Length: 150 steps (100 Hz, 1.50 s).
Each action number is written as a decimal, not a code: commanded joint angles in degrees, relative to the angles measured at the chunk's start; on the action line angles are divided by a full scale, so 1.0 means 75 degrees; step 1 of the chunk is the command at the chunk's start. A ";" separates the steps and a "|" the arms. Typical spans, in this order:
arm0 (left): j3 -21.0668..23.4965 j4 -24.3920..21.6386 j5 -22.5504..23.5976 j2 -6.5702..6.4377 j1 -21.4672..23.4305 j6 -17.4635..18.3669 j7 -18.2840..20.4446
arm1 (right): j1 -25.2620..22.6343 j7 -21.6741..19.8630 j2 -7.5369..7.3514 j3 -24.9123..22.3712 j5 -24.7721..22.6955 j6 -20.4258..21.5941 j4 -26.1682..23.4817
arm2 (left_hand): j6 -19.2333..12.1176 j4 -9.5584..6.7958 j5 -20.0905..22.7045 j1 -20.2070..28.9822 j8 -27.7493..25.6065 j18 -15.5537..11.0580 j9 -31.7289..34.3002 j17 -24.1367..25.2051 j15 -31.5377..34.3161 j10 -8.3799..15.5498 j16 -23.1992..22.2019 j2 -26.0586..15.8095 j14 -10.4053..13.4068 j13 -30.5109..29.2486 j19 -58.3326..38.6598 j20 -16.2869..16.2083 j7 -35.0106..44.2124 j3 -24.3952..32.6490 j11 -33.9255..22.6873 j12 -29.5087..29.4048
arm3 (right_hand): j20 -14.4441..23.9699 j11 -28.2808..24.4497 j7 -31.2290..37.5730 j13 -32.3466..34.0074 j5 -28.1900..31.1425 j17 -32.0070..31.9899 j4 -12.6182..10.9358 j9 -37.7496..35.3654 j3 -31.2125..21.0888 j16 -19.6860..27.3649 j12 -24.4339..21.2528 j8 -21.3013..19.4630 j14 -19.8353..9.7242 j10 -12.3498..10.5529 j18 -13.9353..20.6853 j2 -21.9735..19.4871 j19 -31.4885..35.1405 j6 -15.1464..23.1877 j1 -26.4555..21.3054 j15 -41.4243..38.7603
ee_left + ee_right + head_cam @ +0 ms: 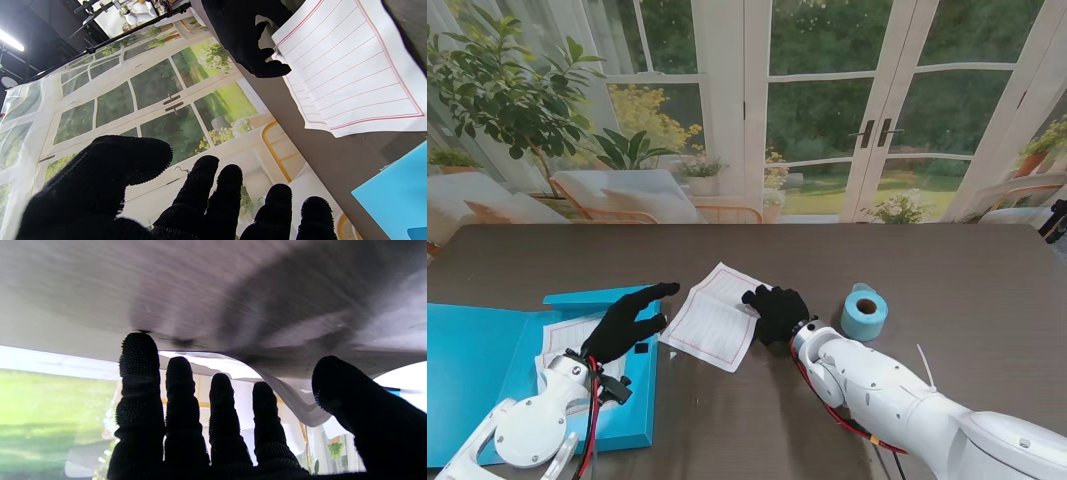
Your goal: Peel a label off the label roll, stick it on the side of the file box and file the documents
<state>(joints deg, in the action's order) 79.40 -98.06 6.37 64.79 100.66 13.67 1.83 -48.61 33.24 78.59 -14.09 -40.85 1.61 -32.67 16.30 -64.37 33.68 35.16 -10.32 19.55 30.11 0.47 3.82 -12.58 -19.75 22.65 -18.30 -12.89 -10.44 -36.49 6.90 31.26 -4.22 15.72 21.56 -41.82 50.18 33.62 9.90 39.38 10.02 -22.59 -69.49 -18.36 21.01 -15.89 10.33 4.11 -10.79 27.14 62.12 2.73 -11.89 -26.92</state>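
Nearest, on the left of the dark desk [987, 290], the blue file box [487, 370] lies opened flat, and a lined sheet [562, 335] rests inside it under the left arm. The left hand [627, 322] hovers over the box's right part with its black-gloved fingers [203, 193] spread apart and nothing between them, so it is open. Just right of the box, near the middle of the desk, a white sheet with red lines [717, 318] lies loose, its right side curling upward. The right hand [777, 313] sits at that right edge; the right wrist view shows the paper [290, 400] bending between the four straight fingers [140, 373] and the thumb, but whether the hand is actually pinching it cannot be told. In the left wrist view the same sheet [350, 66] is bent and partly raised off the desk with the right hand [247, 36] at its edge. Farther right, a little beyond the right hand, the blue label roll [864, 312] stands on the desk, apart from both hands.
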 commanded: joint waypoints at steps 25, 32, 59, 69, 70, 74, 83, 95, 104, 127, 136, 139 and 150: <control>-0.0068 0.0070 -0.0190 0.0004 -0.0084 -0.0197 0.0299 | 0.0078 0.1286 0.0860 0.0265 0.0559 0.0871 0.1503 | -0.0030 -0.0057 0.0041 -0.0005 0.0052 -0.0192 -0.0047 0.0088 -0.0058 0.0069 0.0115 -0.0362 -0.0012 0.0082 0.0083 -0.0041 -0.0170 -0.0174 0.0071 -0.0067 | -0.0138 0.0171 0.0747 0.1782 0.3425 -0.2480 0.1212 -0.2730 -0.0309 -0.0048 -0.0014 0.1000 -0.0417 -0.0803 0.0227 0.0001 0.0450 0.1932 -0.0904 -0.0356; -0.0071 0.0053 -0.0230 0.0003 -0.0078 -0.0240 0.0323 | 0.0090 0.1425 0.0936 0.0316 0.0600 0.0966 0.1643 | -0.0031 -0.0041 0.0036 -0.0008 0.0055 -0.0193 -0.0045 0.0088 -0.0058 0.0068 0.0115 -0.0400 -0.0028 0.0080 0.0081 -0.0045 -0.0176 -0.0184 0.0070 -0.0067 | -0.0132 0.0308 0.1147 0.2150 0.3772 -0.2204 0.1376 -0.3238 -0.0418 -0.0055 -0.0080 0.1231 -0.0539 -0.0958 0.0292 0.0304 0.0558 0.2120 -0.1139 -0.0337; -0.0056 0.0001 -0.0314 0.0012 -0.0036 -0.0295 0.0321 | 0.0061 0.1983 0.1016 0.0207 0.0577 0.1029 0.1675 | -0.0020 0.0032 0.0024 -0.0030 0.0067 -0.0189 -0.0052 0.0092 -0.0061 0.0052 0.0116 -0.0544 -0.0020 0.0086 0.0075 -0.0060 -0.0196 -0.0235 0.0081 -0.0072 | -0.0173 0.0623 0.2402 0.3865 0.4596 -0.0817 0.1617 -0.5374 -0.1147 -0.0270 -0.0245 0.1222 -0.1074 -0.1032 0.0719 0.1158 0.1044 0.1947 -0.1658 -0.0607; -0.0051 -0.0004 -0.0322 0.0022 -0.0029 -0.0337 0.0292 | 0.0018 0.1988 0.0823 -0.0009 0.0408 0.0937 0.1257 | 0.0001 0.0048 0.0052 -0.0024 0.0064 -0.0194 -0.0037 0.0100 -0.0062 0.0017 0.0116 -0.0580 -0.0024 0.0090 0.0077 -0.0063 -0.0188 -0.0237 0.0080 -0.0071 | -0.0280 0.0684 0.2624 0.4290 0.4723 -0.0436 0.1677 -0.5735 -0.1325 -0.0414 -0.0020 0.1195 -0.1157 -0.0927 0.0847 0.1306 0.1158 0.1870 -0.1715 -0.0617; -0.0051 -0.0004 -0.0325 0.0024 -0.0029 -0.0343 0.0288 | 0.0014 0.1986 0.0795 -0.0032 0.0382 0.0925 0.1202 | 0.0002 0.0048 0.0050 -0.0023 0.0064 -0.0194 -0.0036 0.0101 -0.0061 0.0020 0.0116 -0.0585 -0.0027 0.0088 0.0077 -0.0064 -0.0189 -0.0236 0.0081 -0.0072 | -0.0283 0.0676 0.2638 0.4320 0.4734 -0.0412 0.1676 -0.5758 -0.1336 -0.0422 -0.0007 0.1189 -0.1155 -0.0920 0.0854 0.1321 0.1163 0.1861 -0.1726 -0.0625; -0.0054 -0.0006 -0.0338 0.0028 -0.0030 -0.0363 0.0277 | -0.0009 0.1965 0.0686 -0.0141 0.0290 0.0876 0.0985 | 0.0011 0.0051 0.0055 -0.0026 0.0065 -0.0189 -0.0033 0.0099 -0.0065 0.0003 0.0117 -0.0595 -0.0032 0.0098 0.0075 -0.0067 -0.0190 -0.0236 0.0084 -0.0073 | -0.0366 0.0724 0.2700 0.4460 0.4783 -0.0284 0.1723 -0.5863 -0.1441 -0.0522 0.0138 0.1200 -0.1175 -0.0889 0.0898 0.1398 0.1179 0.1842 -0.1744 -0.0620; -0.0054 -0.0016 -0.0347 0.0032 -0.0031 -0.0409 0.0268 | -0.0092 0.1937 0.0456 -0.0432 0.0128 0.0794 0.0528 | 0.0026 0.0064 0.0041 -0.0032 0.0069 -0.0197 -0.0034 0.0102 -0.0063 -0.0009 0.0116 -0.0628 -0.0028 0.0094 0.0075 -0.0071 -0.0201 -0.0245 0.0091 -0.0074 | -0.0393 0.0648 0.2784 0.4756 0.4873 -0.0024 0.1731 -0.6087 -0.1520 -0.0638 0.0273 0.1179 -0.1188 -0.0799 0.0965 0.1488 0.1269 0.1745 -0.1755 -0.0745; -0.0040 0.0006 -0.0365 0.0046 -0.0046 -0.0454 0.0232 | -0.0227 0.1827 0.0092 -0.0805 -0.0138 0.0735 -0.0125 | 0.0042 0.0083 0.0093 -0.0042 0.0063 -0.0192 -0.0010 0.0100 -0.0061 -0.0048 0.0115 -0.0664 -0.0033 0.0092 0.0073 -0.0076 -0.0186 -0.0259 0.0093 -0.0073 | -0.0440 0.0559 0.2906 0.5055 0.4964 0.0270 0.1766 -0.6328 -0.1646 -0.0858 0.0537 0.1156 -0.1190 -0.0760 0.1021 0.1589 0.1332 0.1690 -0.1749 -0.0943; -0.0029 0.0058 -0.0425 0.0060 -0.0088 -0.0491 0.0214 | -0.0342 0.1725 -0.0111 -0.1090 -0.0257 0.0718 -0.0508 | 0.0063 0.0101 0.0108 -0.0050 0.0063 -0.0178 -0.0006 0.0092 -0.0057 -0.0079 0.0112 -0.0708 -0.0051 0.0081 0.0069 -0.0081 -0.0186 -0.0271 0.0101 -0.0074 | -0.0456 0.0511 0.3007 0.5248 0.4995 0.0459 0.1790 -0.6455 -0.1697 -0.1022 0.0742 0.1124 -0.1189 -0.0725 0.1036 0.1629 0.1347 0.1672 -0.1764 -0.1078; -0.0016 0.0277 -0.0754 0.0113 -0.0262 -0.0657 0.0203 | -0.0599 0.1590 -0.0387 -0.1675 -0.0371 0.0735 -0.1120 | 0.0144 0.0131 0.0160 -0.0046 0.0053 -0.0168 0.0051 0.0101 -0.0050 -0.0183 0.0104 -0.0778 -0.0090 0.0069 0.0070 -0.0091 -0.0177 -0.0282 0.0100 -0.0058 | -0.0452 0.0410 0.3176 0.5493 0.5002 0.0732 0.1818 -0.6629 -0.1761 -0.1283 0.1032 0.1056 -0.1153 -0.0688 0.1057 0.1655 0.1324 0.1628 -0.1769 -0.1305; 0.0027 0.0364 -0.0885 0.0126 -0.0338 -0.0795 0.0237 | -0.0684 0.1546 -0.0488 -0.1845 -0.0449 0.0756 -0.1343 | 0.0165 0.0145 0.0134 -0.0057 0.0056 -0.0183 0.0047 0.0113 -0.0043 -0.0228 0.0094 -0.0786 -0.0128 0.0062 0.0073 -0.0093 -0.0194 -0.0295 0.0101 -0.0047 | -0.0451 0.0391 0.3208 0.5523 0.5009 0.0784 0.1827 -0.6663 -0.1769 -0.1350 0.1102 0.1047 -0.1159 -0.0687 0.1066 0.1660 0.1299 0.1623 -0.1763 -0.1348; 0.0050 0.0385 -0.0921 0.0125 -0.0362 -0.0865 0.0277 | -0.0717 0.1534 -0.0521 -0.1908 -0.0476 0.0770 -0.1427 | 0.0174 0.0152 0.0103 -0.0067 0.0059 -0.0194 0.0026 0.0123 -0.0042 -0.0254 0.0089 -0.0787 -0.0135 0.0069 0.0075 -0.0095 -0.0208 -0.0304 0.0107 -0.0045 | -0.0448 0.0389 0.3219 0.5530 0.5016 0.0803 0.1828 -0.6672 -0.1770 -0.1374 0.1121 0.1044 -0.1168 -0.0676 0.1068 0.1658 0.1294 0.1612 -0.1763 -0.1366; 0.0128 0.0471 -0.0950 0.0116 -0.0469 -0.1160 0.0406 | -0.0855 0.1458 -0.0656 -0.2172 -0.0590 0.0815 -0.1785 | 0.0153 0.0208 0.0040 -0.0144 0.0066 -0.0215 -0.0006 0.0145 -0.0030 -0.0287 0.0065 -0.0809 -0.0192 0.0076 0.0071 -0.0108 -0.0239 -0.0379 0.0102 -0.0022 | -0.0438 0.0395 0.3239 0.5528 0.5023 0.0826 0.1831 -0.6694 -0.1777 -0.1448 0.1172 0.1043 -0.1145 -0.0680 0.1074 0.1658 0.1275 0.1612 -0.1770 -0.1422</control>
<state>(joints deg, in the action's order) 79.79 -95.20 -0.66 65.59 97.80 6.13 3.18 -54.29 45.13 74.40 -29.66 -44.57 7.30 -44.25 17.71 -64.37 33.76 35.14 -10.28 19.55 30.20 0.47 3.82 -14.85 -19.75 19.41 -19.40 -12.91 -10.44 -36.45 6.30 30.12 -4.22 15.71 18.73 -38.22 71.41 73.41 45.86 40.66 22.64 -71.26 -78.48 -28.25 28.57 -7.22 1.96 -2.04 -4.25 38.58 69.43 13.96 -23.33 -36.59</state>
